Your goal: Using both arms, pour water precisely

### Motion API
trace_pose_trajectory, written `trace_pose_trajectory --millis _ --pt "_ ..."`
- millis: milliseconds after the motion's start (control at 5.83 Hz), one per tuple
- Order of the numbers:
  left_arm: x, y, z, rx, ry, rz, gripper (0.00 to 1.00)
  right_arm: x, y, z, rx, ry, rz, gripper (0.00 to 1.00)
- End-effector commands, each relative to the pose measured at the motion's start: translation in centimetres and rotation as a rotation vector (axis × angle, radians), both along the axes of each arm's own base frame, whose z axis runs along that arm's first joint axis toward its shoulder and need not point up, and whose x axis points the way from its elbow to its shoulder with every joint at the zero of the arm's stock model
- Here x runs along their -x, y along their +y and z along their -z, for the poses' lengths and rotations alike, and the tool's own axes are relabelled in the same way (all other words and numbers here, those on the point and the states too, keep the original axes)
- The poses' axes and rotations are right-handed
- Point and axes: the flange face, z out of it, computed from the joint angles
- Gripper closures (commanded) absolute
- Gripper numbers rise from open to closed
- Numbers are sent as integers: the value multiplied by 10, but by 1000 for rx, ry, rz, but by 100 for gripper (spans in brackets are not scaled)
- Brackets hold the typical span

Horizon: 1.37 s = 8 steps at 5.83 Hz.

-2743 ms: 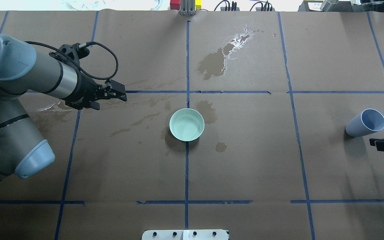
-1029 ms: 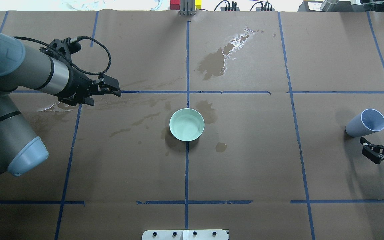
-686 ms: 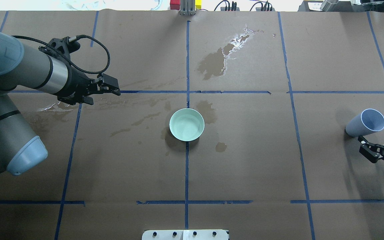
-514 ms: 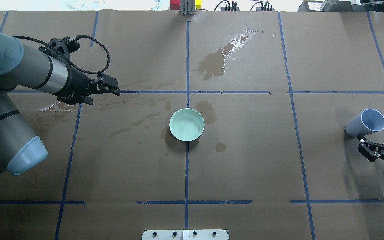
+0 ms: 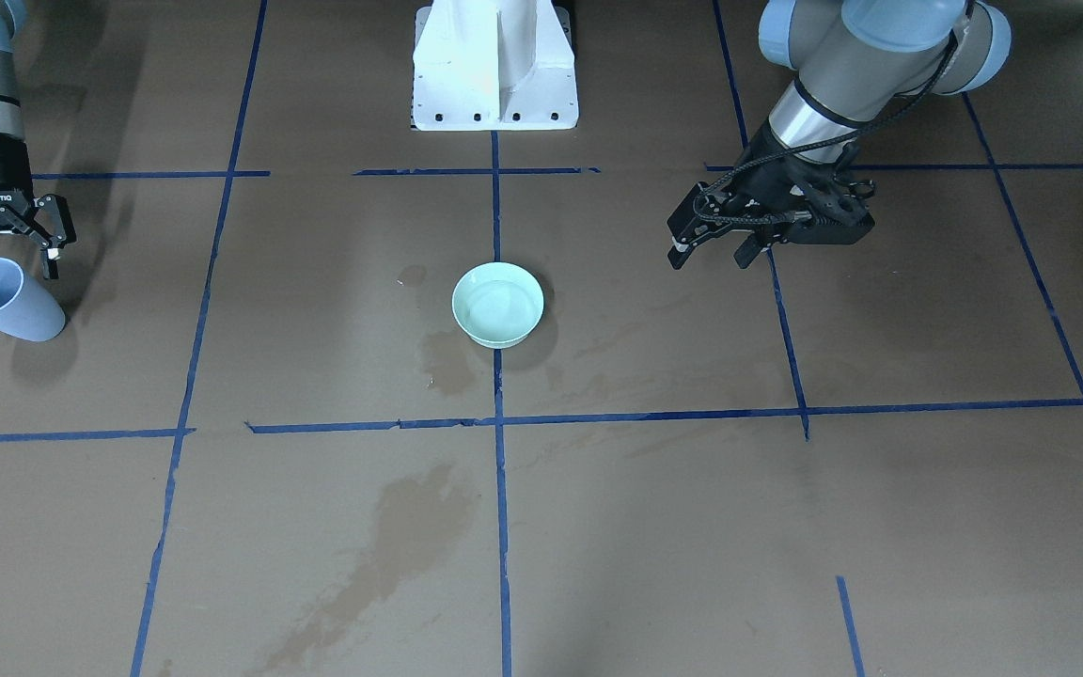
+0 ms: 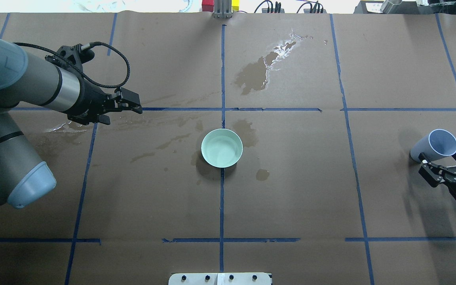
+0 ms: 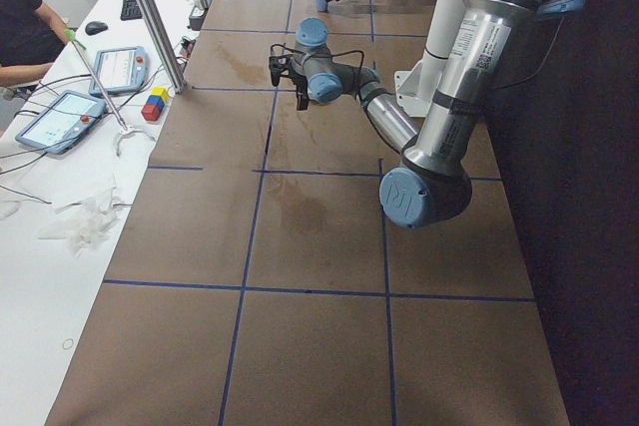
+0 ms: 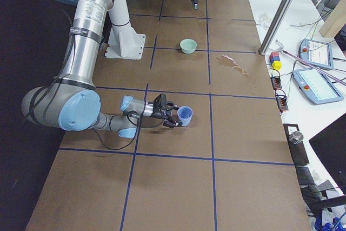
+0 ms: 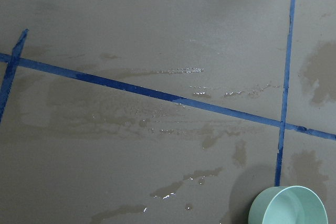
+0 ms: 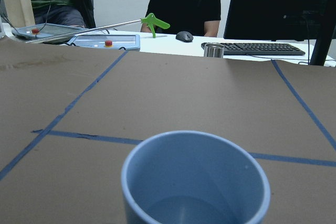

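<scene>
A pale blue cup (image 6: 436,145) stands upright at the table's right end; it also shows in the front view (image 5: 1,301). The right wrist view looks down into it (image 10: 195,182), where a faint sheen of water lies at the bottom. My right gripper (image 6: 443,165) is open, its fingertips just short of the cup on either side, not touching. A mint green bowl (image 6: 222,148) sits at the table's middle with a faint sheen inside. My left gripper (image 5: 711,256) is open and empty, hovering well to the left of the bowl (image 9: 289,205).
Dark wet stains (image 6: 256,74) mark the brown paper behind the bowl and around it. Blue tape lines cross the table. The white pedestal (image 5: 494,66) stands at the robot's side. Operators, tablets and a keyboard (image 10: 252,48) lie beyond the far edge.
My right gripper has moved down to the blue cup. My left arm drew back a little to the left early on, then held still.
</scene>
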Motion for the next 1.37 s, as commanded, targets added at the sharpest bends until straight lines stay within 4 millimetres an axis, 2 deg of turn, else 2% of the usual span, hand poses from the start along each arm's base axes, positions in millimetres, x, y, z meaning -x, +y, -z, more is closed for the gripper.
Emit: trace_pose_trajectory --millis 0,343,514,857,1200 --pt "0 0 1 -2 2 0 0 7 -4 5 -28 -13 -39 1" --pt "3 1 4 -6 6 3 0 8 -5 6 -32 -20 -41 2" --pt "4 1 4 -8 7 6 0 3 -3 -11 -26 4 -41 2" --pt "6 1 6 -11 11 6 0 21 -8 -4 -61 10 -26 2" --pt "7 1 7 -12 11 9 0 19 -8 -8 -61 19 -25 2"
